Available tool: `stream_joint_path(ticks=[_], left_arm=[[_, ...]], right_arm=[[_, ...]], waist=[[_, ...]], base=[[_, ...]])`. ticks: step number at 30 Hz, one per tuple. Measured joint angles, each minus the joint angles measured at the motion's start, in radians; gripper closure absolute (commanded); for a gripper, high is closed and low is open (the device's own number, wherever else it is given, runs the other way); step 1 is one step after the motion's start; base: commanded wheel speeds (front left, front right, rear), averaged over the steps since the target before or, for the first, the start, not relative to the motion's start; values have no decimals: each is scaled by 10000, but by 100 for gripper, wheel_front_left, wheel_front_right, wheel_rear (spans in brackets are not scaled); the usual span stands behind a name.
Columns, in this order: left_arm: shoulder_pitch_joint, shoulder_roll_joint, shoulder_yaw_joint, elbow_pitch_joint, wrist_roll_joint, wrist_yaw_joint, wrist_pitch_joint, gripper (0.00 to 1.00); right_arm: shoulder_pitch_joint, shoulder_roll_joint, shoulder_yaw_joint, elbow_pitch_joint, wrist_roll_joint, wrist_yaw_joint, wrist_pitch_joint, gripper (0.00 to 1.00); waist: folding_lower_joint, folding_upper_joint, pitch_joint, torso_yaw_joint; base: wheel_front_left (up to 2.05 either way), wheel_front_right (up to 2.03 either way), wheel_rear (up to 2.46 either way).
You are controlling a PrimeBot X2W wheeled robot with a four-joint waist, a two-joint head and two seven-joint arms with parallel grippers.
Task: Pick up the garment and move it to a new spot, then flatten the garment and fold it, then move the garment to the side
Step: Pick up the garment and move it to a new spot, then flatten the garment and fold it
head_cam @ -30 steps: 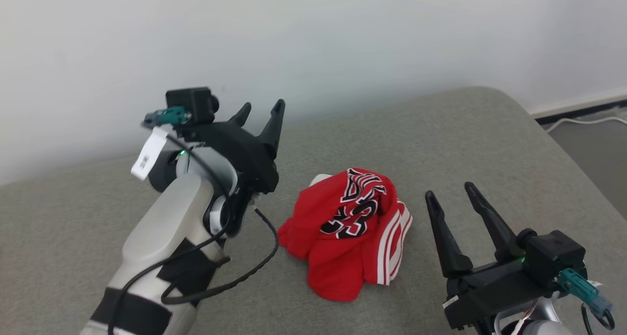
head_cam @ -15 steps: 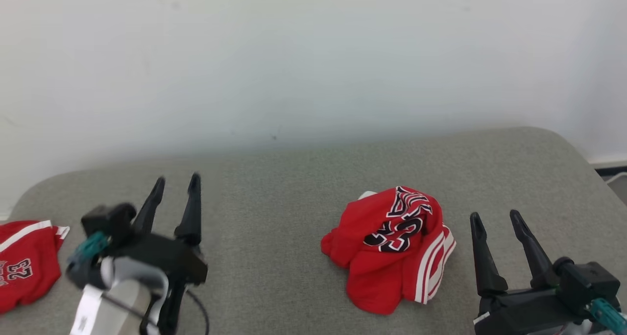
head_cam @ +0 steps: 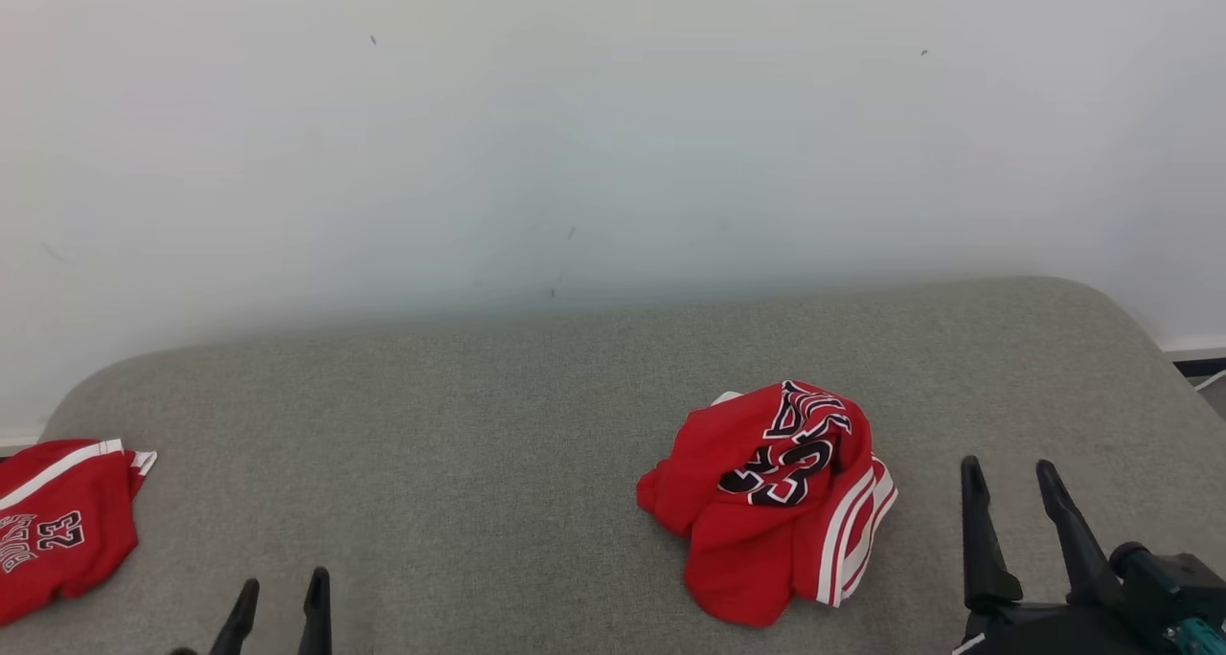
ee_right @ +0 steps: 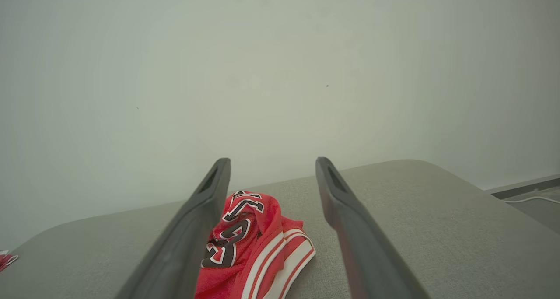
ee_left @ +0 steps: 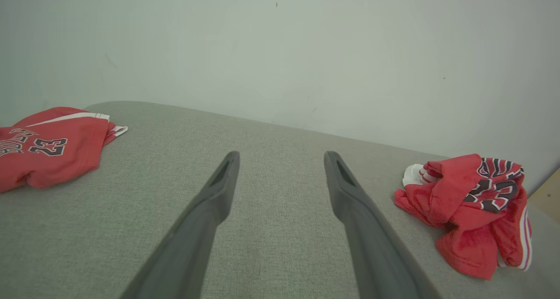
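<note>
Right tool (head_cam: pixel 1008 465) and left tool (head_cam: pixel 284 579) are both spread and empty. The crumpled garment (head_cam: pixel 776 502) lies on the cushion (head_cam: pixel 479 425), just left of the right tool. The pickup seems not yet begun; next, the left tool must reach over and pinch the garment.

We see right gripper (head_cam: pixel 1008 467) w/ two long black tapered fingers on a blocky black base, teal connector (head_cam: pixel 1199 638) at its corner; left gripper (head_cam: pixel 284 581) fingers same dark matte, w/ slot nr each tip

A plain white wall (head_cam: pixel 613 138) rises behind a grey upholstered surface (head_cam: pixel 460 416) with rounded corners; soft, even light.
</note>
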Motion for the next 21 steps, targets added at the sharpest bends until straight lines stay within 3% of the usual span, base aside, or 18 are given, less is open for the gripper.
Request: stream_joint_path(ticks=[14, 21], left_arm=[[1476, -725, 1022, -1413, 938, 0, 4, 0], [1508, -823, 750, -1877, 1235, 0, 587, 0]], right_arm=[[140, 4, -199, 715, 38, -4, -178, 0], [-13, 29, -100, 800, 38, -2, -263, 0]], waist=[[1, 0, 223, 13], [1, 0, 310, -78]], base=[[0, 0, 0], [0, 0, 0]])
